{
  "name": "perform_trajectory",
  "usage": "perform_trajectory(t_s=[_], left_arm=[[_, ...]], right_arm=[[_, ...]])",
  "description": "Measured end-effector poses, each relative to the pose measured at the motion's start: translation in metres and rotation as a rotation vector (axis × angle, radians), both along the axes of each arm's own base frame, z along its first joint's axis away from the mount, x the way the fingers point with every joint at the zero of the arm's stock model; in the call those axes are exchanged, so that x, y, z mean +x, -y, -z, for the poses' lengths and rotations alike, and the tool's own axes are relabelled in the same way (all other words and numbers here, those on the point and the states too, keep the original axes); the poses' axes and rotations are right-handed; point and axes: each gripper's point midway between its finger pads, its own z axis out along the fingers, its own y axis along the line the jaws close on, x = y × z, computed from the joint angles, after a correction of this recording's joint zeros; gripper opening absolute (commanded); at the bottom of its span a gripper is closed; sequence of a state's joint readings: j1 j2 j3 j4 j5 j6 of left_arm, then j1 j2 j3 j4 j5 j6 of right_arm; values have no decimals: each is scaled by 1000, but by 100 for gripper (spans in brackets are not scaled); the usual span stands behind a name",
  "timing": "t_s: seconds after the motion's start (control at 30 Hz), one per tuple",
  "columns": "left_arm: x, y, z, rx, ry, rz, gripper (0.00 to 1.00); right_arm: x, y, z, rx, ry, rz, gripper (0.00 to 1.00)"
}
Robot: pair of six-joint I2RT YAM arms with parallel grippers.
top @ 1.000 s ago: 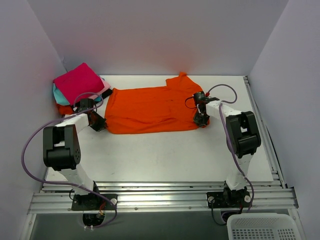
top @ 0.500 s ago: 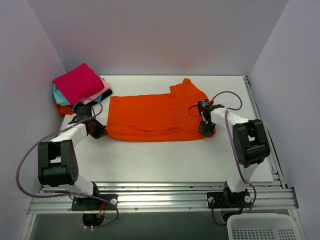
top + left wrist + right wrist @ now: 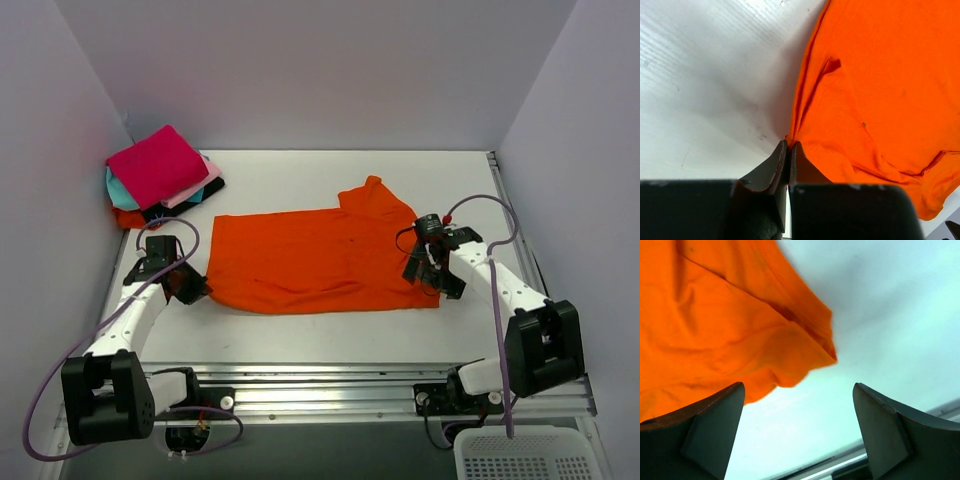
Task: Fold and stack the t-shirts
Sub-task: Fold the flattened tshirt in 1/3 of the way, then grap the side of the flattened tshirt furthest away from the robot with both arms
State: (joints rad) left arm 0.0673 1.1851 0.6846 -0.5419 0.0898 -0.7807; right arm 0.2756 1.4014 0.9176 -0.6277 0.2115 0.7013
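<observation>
1 orange t-shirt (image 3: 310, 262) lies folded in half lengthwise on the worktop (image 3: 300, 330); folded stack (image 3: 160, 175) at 10 o'clock. Folding already begun: left pincer (image 3: 789, 150) pinches its edge, right pincer (image 3: 800, 405) gapes wide, empty.

You have the half-folded t-shirt (image 3: 320, 260) lying flat across the middle of the table (image 3: 330, 335), its length running left to right, with one sleeve pointing toward the back at its right end. The stack of folded t-shirts (image 3: 160, 175) sits in the far left corner, apart from it. Your left gripper (image 3: 789, 150) pinches the shirt's left edge. Your right gripper (image 3: 797, 390) is at its near right corner. A basket (image 3: 520, 455) stands off the table, near right.
</observation>
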Motion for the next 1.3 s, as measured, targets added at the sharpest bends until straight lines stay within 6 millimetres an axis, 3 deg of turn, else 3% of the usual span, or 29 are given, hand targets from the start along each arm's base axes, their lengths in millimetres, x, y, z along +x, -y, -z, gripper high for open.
perform_trajectory(t_s=[0.1, 0.17, 0.2, 0.23, 0.33, 0.43, 0.5, 0.73, 0.83, 0.9, 1.0, 1.1, 1.3], left_arm=[[-6, -1, 1, 4, -20, -2, 2], [-10, -1, 2, 4, -36, -4, 7], [-12, -1, 3, 4, -44, -4, 14], [-13, -1, 3, 5, -49, -4, 36], [-17, -2, 0, 7, -73, -9, 79], [-9, -5, -18, 9, -65, -32, 87], [8, -8, -41, 18, -21, -41, 87], [78, -19, -114, 38, 142, -61, 85], [110, -22, -121, 24, 179, -61, 83], [131, -22, -112, 9, 178, -60, 82], [156, -21, -91, -16, 158, -58, 80], [173, -19, -70, -40, 136, -56, 79], [201, -15, -51, -70, 151, -29, 77]], right_arm=[[-10, 5, -9, -16, -4, 13, 88], [-17, 9, -13, -27, -7, 22, 88], [-20, 11, -16, -29, -7, 26, 88], [-22, 11, -18, -30, -6, 31, 88], [-28, 14, -23, -35, -5, 39, 87], [-31, 17, -28, -47, -10, 41, 88], [-22, 17, -41, -52, 7, 39, 87], [66, 4, -90, -44, 147, 19, 87], [113, -6, -96, -31, 192, -7, 87], [146, -16, -92, -20, 201, -33, 86], [202, -34, -76, 14, 220, -78, 86], [252, -55, -47, 56, 235, -133, 86], [317, -86, 26, 126, 244, -220, 86]])
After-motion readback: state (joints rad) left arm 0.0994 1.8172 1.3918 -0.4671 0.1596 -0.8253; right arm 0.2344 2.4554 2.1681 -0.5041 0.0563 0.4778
